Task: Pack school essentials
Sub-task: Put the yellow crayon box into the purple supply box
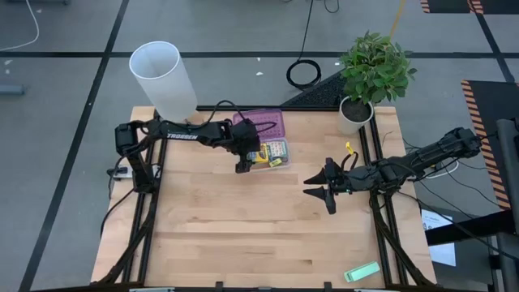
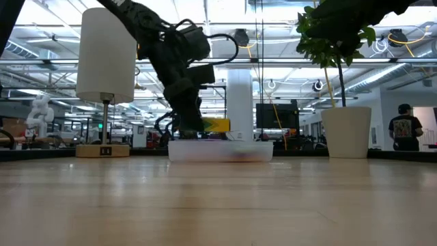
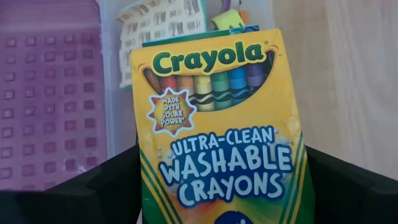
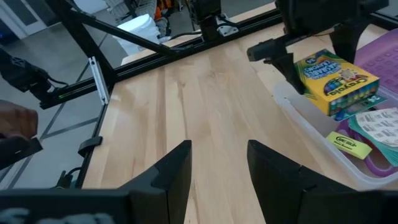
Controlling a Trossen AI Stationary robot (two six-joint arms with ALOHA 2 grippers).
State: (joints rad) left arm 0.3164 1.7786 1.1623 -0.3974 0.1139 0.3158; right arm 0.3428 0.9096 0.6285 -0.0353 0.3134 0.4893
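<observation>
The yellow-green crayon box is between the fingers of my left gripper, over the clear plastic case at the table's far middle. The case's purple lid lies open on the far side. In the case lie a white barcoded packet, a small yellow block and purple scissors. My right gripper hovers open over bare wood to the right of the case, with nothing between its fingers. My left gripper pinches the crayon box by its two long narrow sides, near its bottom end, between the two fingers. The fingers come from above, slanting down. The box is tilted over the case's contents, printed face up; whether it rests on them I cannot tell.
A tall white cylinder stands at the table's far left corner and a potted plant at the far right. A pale green flat block lies near the front right corner. The wide middle of the table is bare wood.
</observation>
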